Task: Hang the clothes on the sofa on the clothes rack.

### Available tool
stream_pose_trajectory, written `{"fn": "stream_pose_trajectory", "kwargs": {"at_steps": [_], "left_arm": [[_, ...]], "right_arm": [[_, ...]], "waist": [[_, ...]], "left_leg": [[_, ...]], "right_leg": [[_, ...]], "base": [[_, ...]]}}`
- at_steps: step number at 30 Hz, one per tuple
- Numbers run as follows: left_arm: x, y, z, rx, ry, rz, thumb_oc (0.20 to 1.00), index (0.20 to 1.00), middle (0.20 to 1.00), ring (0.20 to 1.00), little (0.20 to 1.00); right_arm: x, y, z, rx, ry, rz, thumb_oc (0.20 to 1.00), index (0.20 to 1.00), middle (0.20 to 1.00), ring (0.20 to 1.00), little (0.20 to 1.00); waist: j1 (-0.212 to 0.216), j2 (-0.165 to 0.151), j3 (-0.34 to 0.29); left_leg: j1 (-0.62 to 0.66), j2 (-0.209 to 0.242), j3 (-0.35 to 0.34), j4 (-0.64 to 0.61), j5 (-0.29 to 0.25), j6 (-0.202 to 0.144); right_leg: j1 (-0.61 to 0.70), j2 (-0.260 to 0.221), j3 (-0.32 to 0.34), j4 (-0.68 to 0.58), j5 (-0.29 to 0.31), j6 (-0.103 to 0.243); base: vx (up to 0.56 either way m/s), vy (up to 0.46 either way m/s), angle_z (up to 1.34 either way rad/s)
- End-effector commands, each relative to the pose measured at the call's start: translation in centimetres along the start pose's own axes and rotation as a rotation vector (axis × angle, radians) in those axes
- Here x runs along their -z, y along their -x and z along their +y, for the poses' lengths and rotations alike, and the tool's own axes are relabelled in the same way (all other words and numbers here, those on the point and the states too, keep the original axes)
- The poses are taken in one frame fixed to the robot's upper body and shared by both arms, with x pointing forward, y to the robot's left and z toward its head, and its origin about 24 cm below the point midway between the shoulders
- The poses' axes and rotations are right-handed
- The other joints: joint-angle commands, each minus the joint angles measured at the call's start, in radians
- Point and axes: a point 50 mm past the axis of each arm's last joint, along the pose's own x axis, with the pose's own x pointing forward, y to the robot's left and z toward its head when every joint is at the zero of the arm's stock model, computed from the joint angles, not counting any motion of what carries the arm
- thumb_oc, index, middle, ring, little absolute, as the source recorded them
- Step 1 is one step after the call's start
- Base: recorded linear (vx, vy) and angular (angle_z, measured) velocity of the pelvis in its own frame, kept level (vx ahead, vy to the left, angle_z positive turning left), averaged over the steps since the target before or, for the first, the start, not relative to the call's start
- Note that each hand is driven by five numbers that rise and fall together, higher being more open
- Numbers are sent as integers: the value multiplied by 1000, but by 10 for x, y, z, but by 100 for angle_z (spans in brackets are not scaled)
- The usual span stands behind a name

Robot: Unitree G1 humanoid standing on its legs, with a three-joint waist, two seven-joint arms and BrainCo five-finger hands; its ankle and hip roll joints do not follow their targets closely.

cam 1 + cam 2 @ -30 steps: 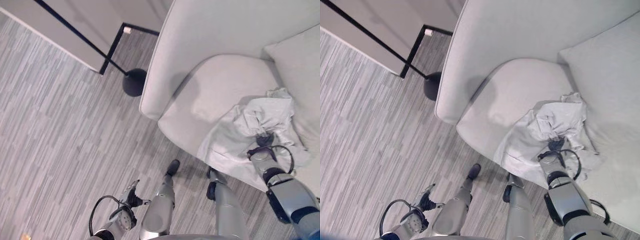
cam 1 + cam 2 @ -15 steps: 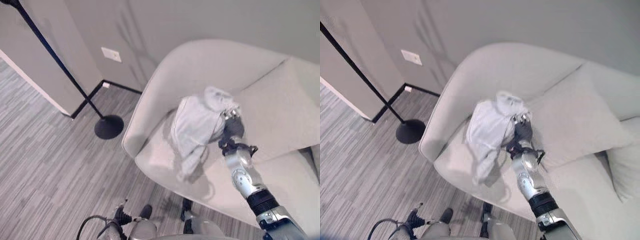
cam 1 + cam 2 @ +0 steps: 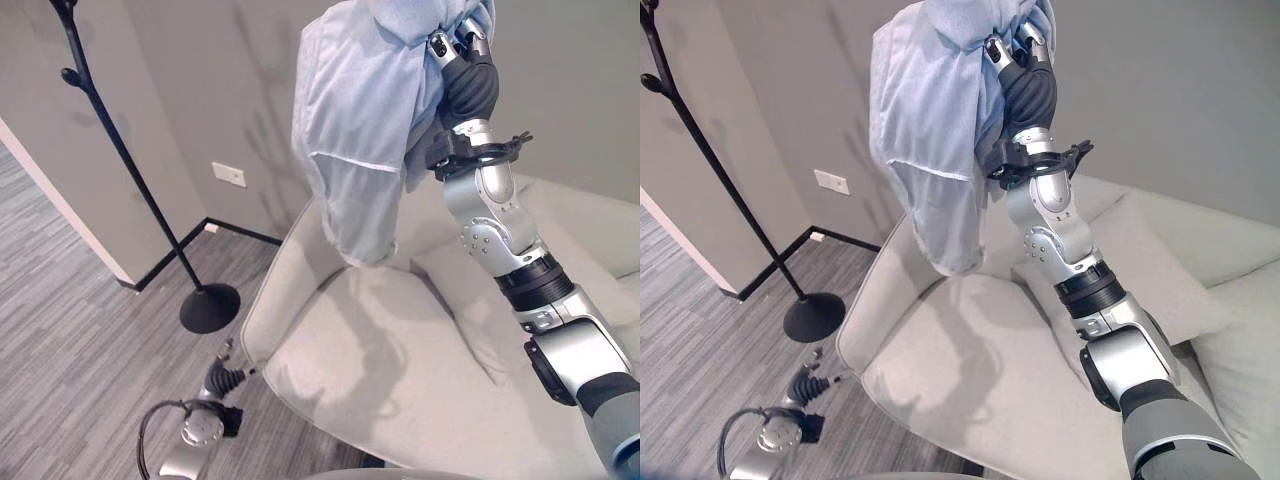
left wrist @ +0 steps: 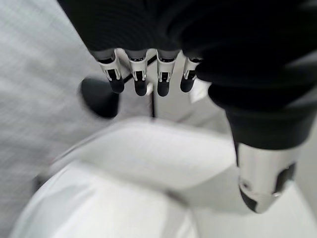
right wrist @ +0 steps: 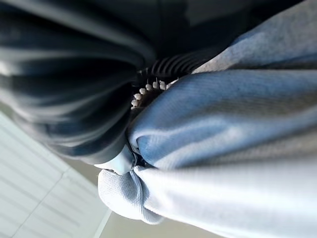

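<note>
Garment (image 3: 365,130): pale blue, bunched in curled fingers of right hand (image 3: 462,55), hanging high above sofa (image 3: 400,350). Soft, light, drapes freely; judged best gripped at collar.
Clothes rack (image 3: 120,160): left of sofa.
Left hand (image 4: 148,79): fingers straight, holding nothing.

The right arm is being stretched steeply upward, and the right hand (image 3: 455,45) is being held high with its fingers curled round a bunch of the light blue garment (image 3: 360,130). The left arm is being hung low, and the left hand (image 4: 148,74) is being kept relaxed, its fingers (image 4: 139,82) nearly straight and holding nothing.
</note>
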Motion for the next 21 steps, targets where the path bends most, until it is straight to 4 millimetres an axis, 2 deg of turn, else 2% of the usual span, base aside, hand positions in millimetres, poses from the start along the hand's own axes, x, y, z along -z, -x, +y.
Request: {"fn": "stream_pose_trajectory", "kwargs": {"at_steps": [1, 2, 5, 8, 10, 11, 13, 14, 15, 16, 17, 21], "left_arm": [[-27, -22, 29, -243, -86, -122, 1000, 1000, 1000, 1000, 1000], [-56, -32, 41, -374, -55, -205, 1000, 1000, 1000, 1000, 1000], [-115, -36, 56, -532, -47, -446, 1000, 1000, 1000, 1000, 1000], [-156, -26, 60, -574, -65, -638, 1000, 1000, 1000, 1000, 1000], [-174, -18, 59, -572, -89, -738, 1000, 1000, 1000, 1000, 1000], [-189, -11, 52, -562, -98, -808, 1000, 1000, 1000, 1000, 1000], [-195, -10, 49, -555, -92, -828, 1000, 1000, 1000, 1000, 1000], [-214, -1, 37, -509, -62, -912, 1000, 1000, 1000, 1000, 1000], [-214, -1, 37, -508, -61, -912, 1000, 1000, 1000, 1000, 1000], [-231, 12, 23, -431, 10, -992, 1000, 1000, 1000, 1000, 1000], [-231, 12, 23, -430, 10, -991, 1000, 1000, 1000, 1000, 1000], [-261, 44, -14, -168, 236, -1105, 1000, 1000, 1000, 1000, 1000]], "right_arm": [[-46, -11, 29, -112, -66, -226, 200, 200, 200, 200, 200], [-51, -6, 39, -159, -85, -252, 200, 200, 200, 200, 200], [-59, 2, 55, -243, -103, -288, 200, 200, 200, 200, 200], [-59, 10, 61, -304, -113, -277, 200, 200, 200, 200, 200], [-58, 14, 67, -352, -123, -260, 200, 200, 200, 200, 200], [-55, 20, 76, -407, -151, -237, 200, 200, 200, 200, 200], [-55, 22, 79, -429, -155, -231, 200, 200, 200, 200, 200], [-54, 27, 84, -471, -165, -217, 200, 200, 200, 200, 200], [-54, 27, 84, -471, -164, -217, 200, 200, 200, 200, 200], [-50, 32, 88, -496, -177, -194, 200, 200, 200, 200, 200], [-50, 32, 87, -496, -176, -193, 200, 200, 200, 200, 200], [-36, 40, 95, -514, -215, -131, 200, 200, 200, 200, 200]], "waist": [[15, -16, -20], [2, -23, -28], [-19, -31, -38], [-34, -31, -44], [-40, -33, -46], [-48, -34, -49], [-51, -35, -49], [-58, -36, -47], [-57, -36, -47], [-63, -38, -48], [-62, -37, -48], [-68, -40, -48]], "left_leg": [[41, 57, 32, -50, 89, 0], [42, 58, 35, -50, 92, -4], [42, 62, 41, -50, 92, -9], [39, 63, 44, -50, 90, -11], [37, 64, 46, -50, 88, -12], [37, 65, 51, -50, 84, -13], [37, 65, 52, -50, 82, -13], [36, 66, 54, -50, 82, -13], [36, 66, 54, -50, 82, -13], [35, 67, 54, -50, 77, -13], [35, 67, 54, -50, 77, -13], [29, 66, 54, -50, 73, -10]], "right_leg": [[99, -43, 10, 50, -146, 56], [96, -41, 14, 51, -144, 56], [90, -39, 23, 54, -143, 57], [83, -38, 27, 56, -140, 59], [81, -38, 30, 55, -137, 60], [77, -36, 36, 54, -132, 61], [76, -35, 38, 54, -131, 61], [73, -34, 45, 53, -128, 62], [73, -34, 45, 53, -128, 62], [71, -34, 47, 52, -128, 62], [71, -33, 47, 52, -128, 62], [67, -31, 54, 51, -122, 61]], "base": [[20, -13, -5], [26, -10, -4], [27, -5, -6], [14, 6, -14], [18, 5, -7], [23, 2, -11], [7, 1, -13], [-1, 0, -7], [0, 0, 0], [0, 0, 0], [0, 0, 0], [0, 0, 0]]}}
